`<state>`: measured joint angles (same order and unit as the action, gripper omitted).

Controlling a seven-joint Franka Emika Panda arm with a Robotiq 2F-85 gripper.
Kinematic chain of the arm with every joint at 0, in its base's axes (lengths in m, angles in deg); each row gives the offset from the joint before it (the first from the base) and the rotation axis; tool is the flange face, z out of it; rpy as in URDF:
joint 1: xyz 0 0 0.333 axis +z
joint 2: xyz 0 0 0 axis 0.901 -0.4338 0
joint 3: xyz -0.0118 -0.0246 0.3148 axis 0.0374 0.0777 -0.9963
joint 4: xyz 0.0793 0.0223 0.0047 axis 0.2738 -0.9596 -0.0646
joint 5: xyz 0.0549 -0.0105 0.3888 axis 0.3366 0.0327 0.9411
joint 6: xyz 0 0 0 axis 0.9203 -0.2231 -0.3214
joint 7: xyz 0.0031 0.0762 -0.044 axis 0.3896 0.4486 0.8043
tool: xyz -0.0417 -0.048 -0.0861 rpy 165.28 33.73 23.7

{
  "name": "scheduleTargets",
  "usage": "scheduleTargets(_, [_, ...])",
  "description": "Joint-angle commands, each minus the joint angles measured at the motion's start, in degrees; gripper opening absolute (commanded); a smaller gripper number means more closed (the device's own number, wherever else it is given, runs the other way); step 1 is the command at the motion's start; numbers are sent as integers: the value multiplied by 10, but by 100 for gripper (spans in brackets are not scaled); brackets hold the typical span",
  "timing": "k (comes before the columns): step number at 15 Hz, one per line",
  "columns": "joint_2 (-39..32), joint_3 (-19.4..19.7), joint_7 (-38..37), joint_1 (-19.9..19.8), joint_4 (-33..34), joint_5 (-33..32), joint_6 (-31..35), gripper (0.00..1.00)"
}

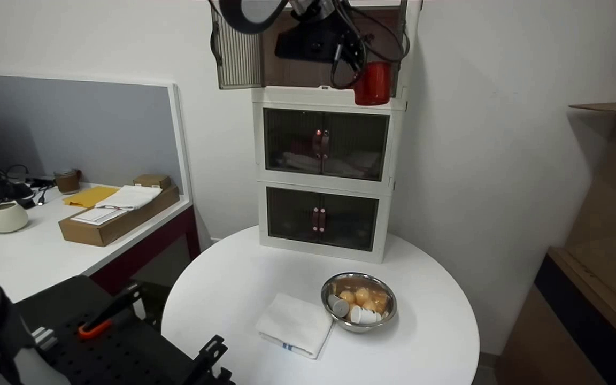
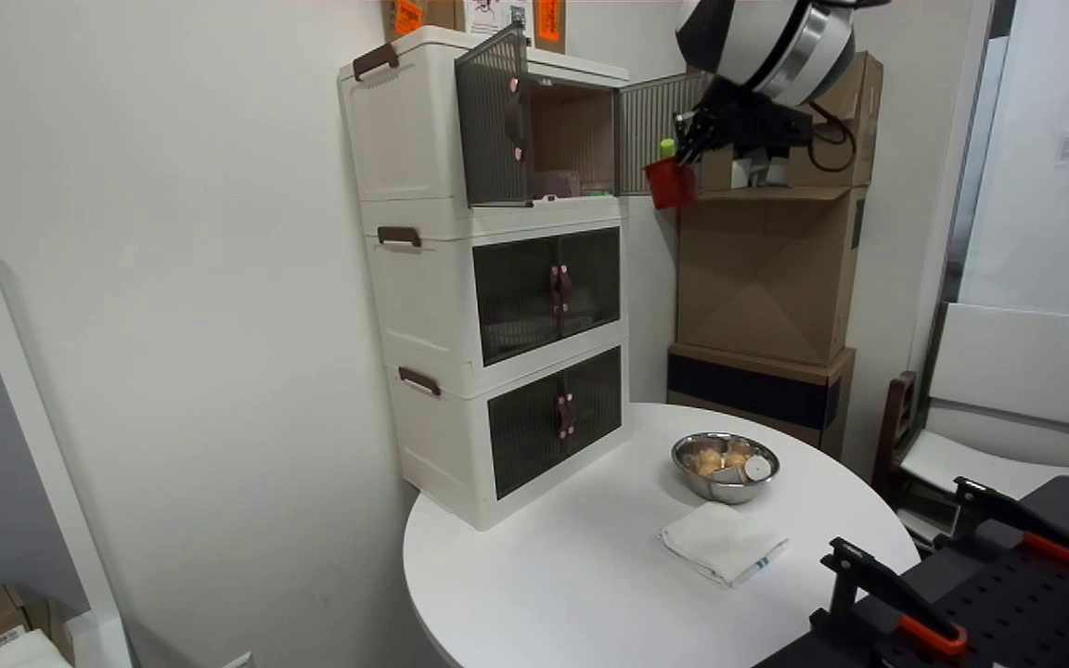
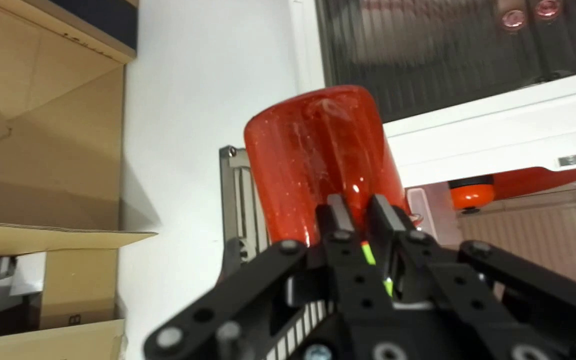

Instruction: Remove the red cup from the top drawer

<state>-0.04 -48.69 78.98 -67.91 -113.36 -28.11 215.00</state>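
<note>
The gripper (image 3: 363,212) is clamped on the red cup (image 2: 673,186), which hangs just outside the top drawer (image 2: 405,139), high above the worktop (image 2: 572,584); a sideways swing could knock it on the nearer open door (image 2: 649,121), or a narrow pinch let it twist free

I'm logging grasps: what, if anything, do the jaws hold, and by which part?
The jaws hold the red cup near its rim, on the side seen in the wrist view. Whether they pinch its wall or a handle cannot be told.
</note>
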Motion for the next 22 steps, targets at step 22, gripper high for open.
scheduleTargets(22, [-466,124,-91,5,176,84,303,4])
